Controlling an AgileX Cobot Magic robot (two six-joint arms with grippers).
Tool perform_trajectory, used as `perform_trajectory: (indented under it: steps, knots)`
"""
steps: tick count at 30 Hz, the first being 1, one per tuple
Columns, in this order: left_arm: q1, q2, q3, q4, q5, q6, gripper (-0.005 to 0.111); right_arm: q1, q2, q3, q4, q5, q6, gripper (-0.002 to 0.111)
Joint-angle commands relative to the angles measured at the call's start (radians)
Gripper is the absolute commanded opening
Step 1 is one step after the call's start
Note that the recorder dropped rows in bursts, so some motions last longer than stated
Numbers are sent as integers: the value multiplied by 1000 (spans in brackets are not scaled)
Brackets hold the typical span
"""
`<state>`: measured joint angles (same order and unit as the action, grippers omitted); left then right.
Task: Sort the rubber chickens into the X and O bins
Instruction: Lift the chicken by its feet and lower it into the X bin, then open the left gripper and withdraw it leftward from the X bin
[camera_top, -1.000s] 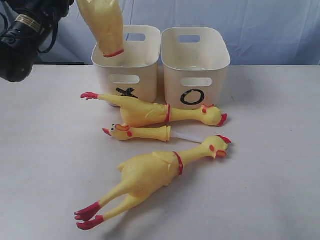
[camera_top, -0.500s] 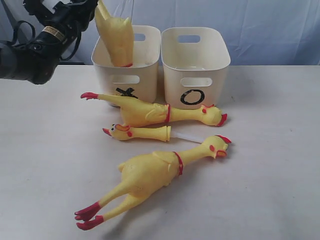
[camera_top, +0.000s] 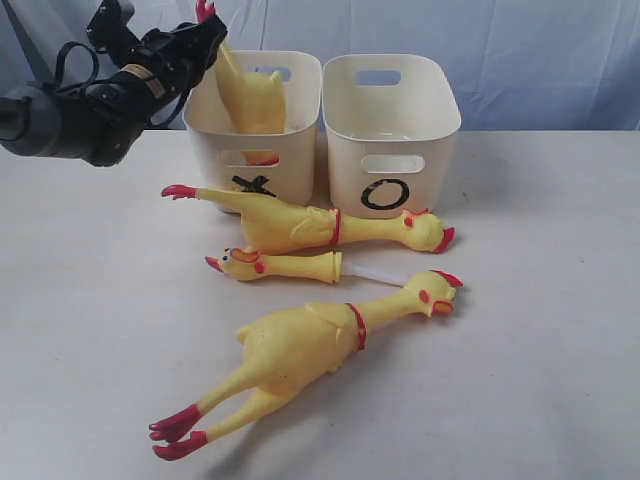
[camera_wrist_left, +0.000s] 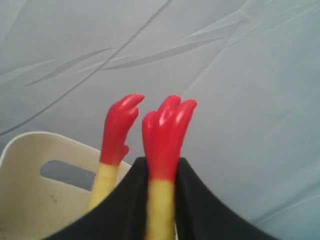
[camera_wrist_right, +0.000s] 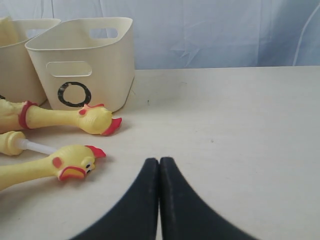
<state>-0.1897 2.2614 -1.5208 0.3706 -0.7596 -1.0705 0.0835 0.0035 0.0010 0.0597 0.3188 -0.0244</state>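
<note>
- The left tool (camera_top: 200, 45) is closed narrowly on one leg of the headless chicken body (camera_top: 255, 100). Its black fingers (camera_wrist_left: 200, 210) are pressed against both sides of that leg, and the red feet point toward 12 o'clock.
- That body is hung neck-down inside the X bin (camera_top: 215, 140), with its legs rising past the rim near the bin's 10 o'clock corner.
- The O bin (camera_top: 425, 150) is set at 3 o'clock of the X bin, the two rims just beside each other.
- The far large chicken (camera_top: 290, 225) is laid along the front walls of both bins, feet toward 9 o'clock and head toward 3 o'clock, below the O mark.
- The small chicken head (camera_top: 280, 266) is laid just beside it at 6 o'clock, beak toward 9 o'clock.
- The near large chicken (camera_top: 300, 345) is stretched from 7 o'clock, where its feet are, to 2 o'clock, where its head is.
- Bare desk (camera_top: 540, 330) is seen from 2 to 5 o'clock of the chickens, and again at 9 o'clock.
- The right tool (camera_wrist_right: 159, 162) is pressed shut on nothing, well above bare desk and apart from the chickens and the O bin.
</note>
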Motion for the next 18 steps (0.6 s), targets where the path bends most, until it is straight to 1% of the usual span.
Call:
perform_trajectory:
  steps: [1, 3, 6, 10, 18]
  knots:
    - [-3, 2, -8, 12, 28, -25, 38, -2, -3, -1, 2, -6, 0, 0]
    - [-3, 2, -8, 12, 26, -29, 48, -2, -3, -1, 2, -6, 0, 0]
    - [-3, 2, -8, 12, 24, -29, 53, -2, -3, -1, 2, -6, 0, 0]
    - [-3, 2, -8, 34, 24, -29, 55, -2, -3, -1, 2, -6, 0, 0]
    - [-3, -14, -8, 170, 36, -29, 55, -2, -3, -1, 2, -6, 0, 0]
